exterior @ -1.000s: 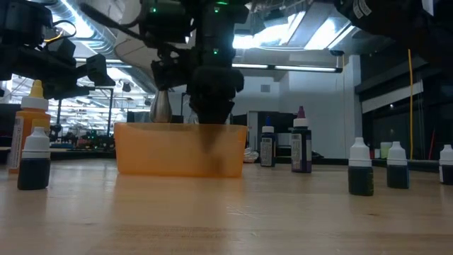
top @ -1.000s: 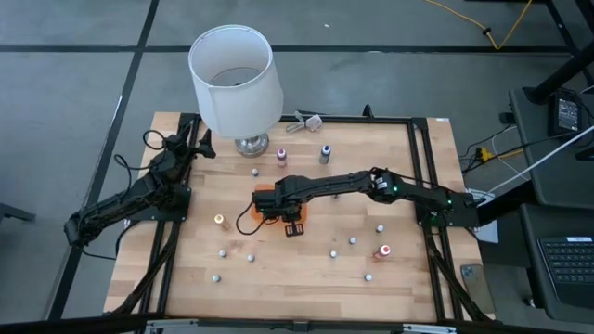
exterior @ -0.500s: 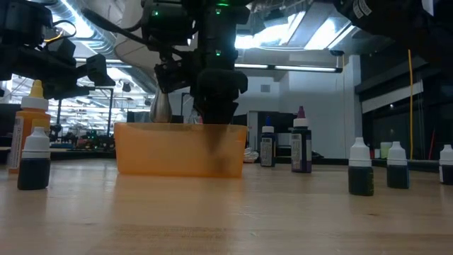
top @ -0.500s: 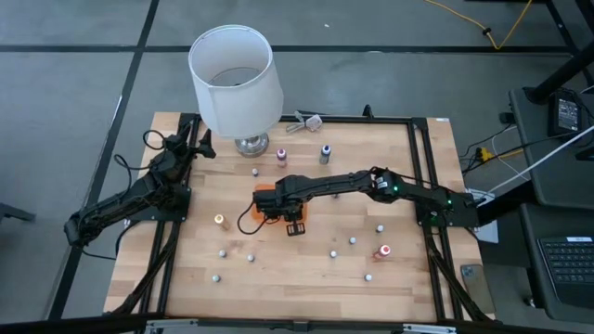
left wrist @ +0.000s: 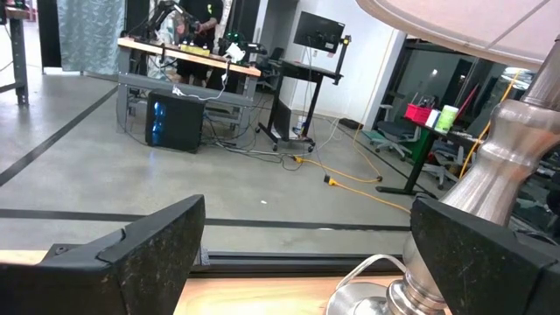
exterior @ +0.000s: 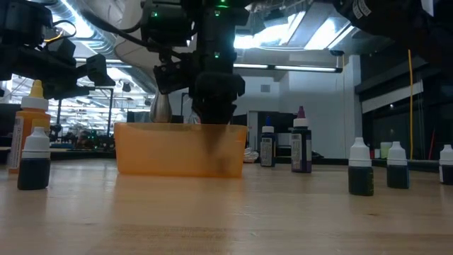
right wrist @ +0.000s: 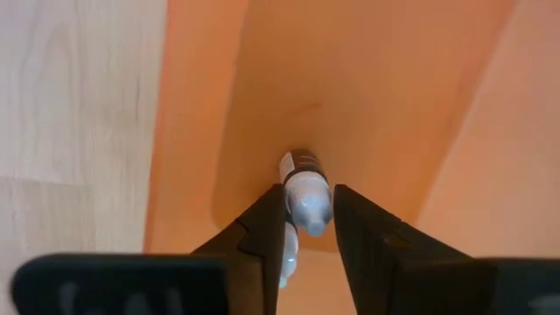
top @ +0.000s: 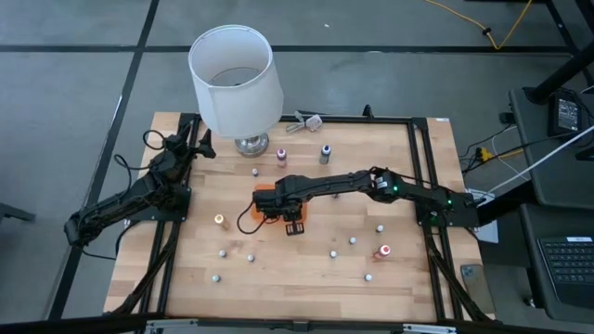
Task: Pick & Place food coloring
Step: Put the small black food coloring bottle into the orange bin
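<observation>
An orange tray (top: 264,192) sits near the table's middle; the low view shows its near wall (exterior: 163,149). My right gripper (top: 275,208) points straight down into it, part open and opening around a small food coloring bottle (right wrist: 306,194) with a whitish cap and a dark body. Several other food coloring bottles stand upright on the wood, among them an orange one (top: 219,221), a red one (top: 383,250), a purple one (top: 281,155) and a blue one (top: 325,151). My left gripper (left wrist: 306,236) waits open at the table's far left, level, beside the lamp's base. My right gripper has the small bottle between its two fingers (right wrist: 267,223), which come from above and point down. They stand on either side of its whitish cap end (right wrist: 308,208). The bottle's dark lower end (right wrist: 302,162) is down at the tray's floor; whether it rests there cannot be told.
A big white-shaded lamp (top: 236,79) on a metal base (top: 251,145) stands at the far left. Dark-bodied bottles stand near the low camera (exterior: 34,159) (exterior: 360,168). Black rails (top: 422,176) frame the tabletop. Bare wood lies along the near edge.
</observation>
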{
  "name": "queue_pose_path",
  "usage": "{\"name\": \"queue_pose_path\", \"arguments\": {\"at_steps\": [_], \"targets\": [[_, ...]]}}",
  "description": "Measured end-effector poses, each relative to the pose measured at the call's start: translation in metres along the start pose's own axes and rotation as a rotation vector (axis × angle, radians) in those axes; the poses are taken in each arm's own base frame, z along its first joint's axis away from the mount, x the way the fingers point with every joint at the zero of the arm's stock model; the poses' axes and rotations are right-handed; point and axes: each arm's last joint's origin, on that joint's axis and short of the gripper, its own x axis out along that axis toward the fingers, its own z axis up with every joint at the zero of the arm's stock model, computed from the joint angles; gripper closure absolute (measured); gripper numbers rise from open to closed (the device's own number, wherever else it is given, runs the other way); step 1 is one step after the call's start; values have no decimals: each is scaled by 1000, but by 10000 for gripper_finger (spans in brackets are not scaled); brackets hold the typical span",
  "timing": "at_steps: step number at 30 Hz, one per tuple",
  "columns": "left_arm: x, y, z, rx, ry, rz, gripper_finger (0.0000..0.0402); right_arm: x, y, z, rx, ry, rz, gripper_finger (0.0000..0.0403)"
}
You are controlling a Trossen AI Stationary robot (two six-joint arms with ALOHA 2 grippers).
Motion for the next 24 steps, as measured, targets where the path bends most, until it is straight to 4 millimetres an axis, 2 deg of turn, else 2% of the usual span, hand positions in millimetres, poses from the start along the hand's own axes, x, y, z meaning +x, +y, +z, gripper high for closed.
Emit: {"name": "queue_pose_path", "arguments": {"at_steps": [14, 24], "targets": [[0, 0, 0, 0, -1, 0, 10, -4, -3, -2, -1, 14, -52, 240], [0, 0, 0, 0, -1, 0, 10, -22, -9, -3, 13, -9, -56, 212]]}}
